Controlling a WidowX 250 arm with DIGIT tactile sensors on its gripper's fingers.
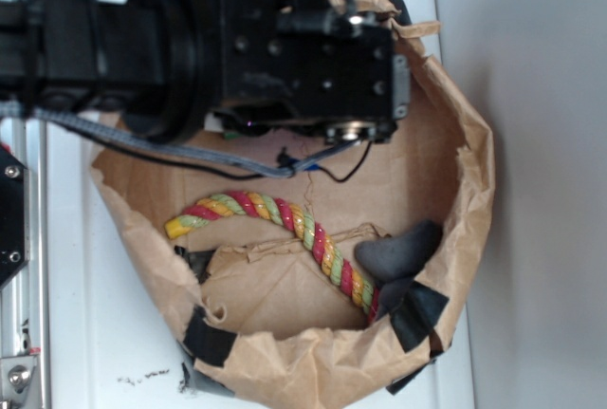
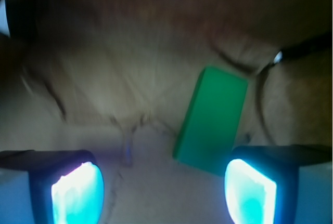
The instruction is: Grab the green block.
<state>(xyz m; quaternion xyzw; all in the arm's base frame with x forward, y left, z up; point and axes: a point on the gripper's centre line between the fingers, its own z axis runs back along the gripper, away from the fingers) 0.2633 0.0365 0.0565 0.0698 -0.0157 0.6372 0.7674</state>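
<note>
In the wrist view the green block [image 2: 212,120] lies flat on the brown paper floor, tilted, its near end beside the right fingertip. My gripper [image 2: 164,193] is open, with its two glowing pads [image 2: 78,193] far apart and nothing between them; the block sits ahead and to the right of the gap. In the exterior view the black arm and gripper [image 1: 365,134] hang over the back of the paper bag, and the green block is hidden beneath them.
A torn brown paper bag [image 1: 469,191] with black tape patches walls in the work area. A red-yellow-green braided rope [image 1: 285,219] curves across its floor. A dark grey lump [image 1: 398,250] lies at the right. The bag stands on a white surface [image 1: 95,333].
</note>
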